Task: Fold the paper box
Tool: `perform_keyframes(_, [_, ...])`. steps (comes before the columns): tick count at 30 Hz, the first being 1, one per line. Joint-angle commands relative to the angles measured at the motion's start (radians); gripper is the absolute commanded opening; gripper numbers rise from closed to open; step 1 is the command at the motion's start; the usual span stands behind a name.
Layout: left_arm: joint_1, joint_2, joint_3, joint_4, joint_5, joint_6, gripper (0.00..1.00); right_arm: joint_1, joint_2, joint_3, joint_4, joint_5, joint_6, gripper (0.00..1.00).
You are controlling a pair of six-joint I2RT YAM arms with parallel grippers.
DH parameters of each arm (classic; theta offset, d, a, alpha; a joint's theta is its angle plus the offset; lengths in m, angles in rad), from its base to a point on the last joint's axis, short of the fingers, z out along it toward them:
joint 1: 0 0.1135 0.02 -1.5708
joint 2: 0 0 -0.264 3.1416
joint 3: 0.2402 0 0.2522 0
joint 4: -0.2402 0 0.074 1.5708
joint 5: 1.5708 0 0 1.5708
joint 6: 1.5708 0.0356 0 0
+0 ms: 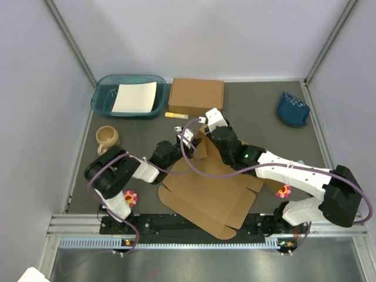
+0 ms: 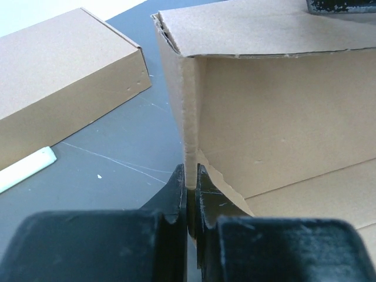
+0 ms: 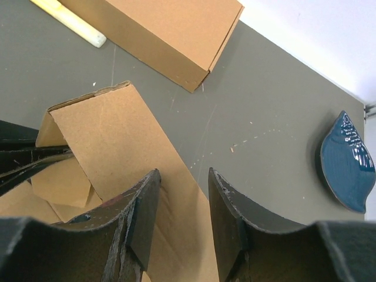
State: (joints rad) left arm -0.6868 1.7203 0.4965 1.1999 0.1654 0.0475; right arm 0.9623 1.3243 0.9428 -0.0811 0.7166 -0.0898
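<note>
The paper box [image 1: 211, 194] lies partly flat in the middle of the table, brown cardboard with loose flaps and tabs. At its far end a flap [image 2: 276, 117] stands up and is bent over along the top. My left gripper [image 1: 187, 138] is shut on the vertical corner edge of that raised flap, and the cardboard shows pinched between its fingers [image 2: 189, 173]. My right gripper [image 1: 207, 124] hangs open over the same flap [image 3: 111, 135]. One of its fingertips is above the cardboard and the other above bare table [image 3: 183, 173], with nothing gripped.
A closed brown twin box [image 1: 196, 96] stands at the back, with a pale stick [image 1: 176, 115] in front of it. Back left is a teal tray [image 1: 106, 101] holding white paper [image 1: 135, 97]. A tan mug [image 1: 107, 137] sits at the left and a blue shell dish [image 1: 292, 108] at the back right.
</note>
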Motion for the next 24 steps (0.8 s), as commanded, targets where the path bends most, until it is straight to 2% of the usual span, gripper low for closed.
perform_keyframes(1, [-0.023,0.022,0.048,0.059,0.102,0.026,0.0,0.009,0.03,-0.032,-0.052,-0.121,0.016,0.41])
perform_keyframes(5, [-0.026,0.024,0.045,0.067,0.099,-0.004,0.0,0.009,0.035,-0.038,-0.052,-0.117,0.01,0.41])
perform_keyframes(12, [-0.072,-0.028,-0.012,0.024,-0.044,-0.006,0.01,0.009,0.033,-0.045,-0.042,-0.115,0.016,0.42])
perform_keyframes(17, [-0.082,-0.019,-0.065,0.122,-0.05,-0.015,0.32,0.007,0.046,-0.061,-0.023,-0.132,0.018,0.41])
perform_keyframes(20, [-0.082,-0.008,-0.07,0.135,-0.035,-0.008,0.43,0.009,0.039,-0.073,-0.013,-0.144,0.013,0.41])
perform_keyframes(24, [-0.082,-0.014,-0.058,0.069,0.017,0.014,0.49,0.007,0.03,-0.085,-0.002,-0.151,-0.005,0.41])
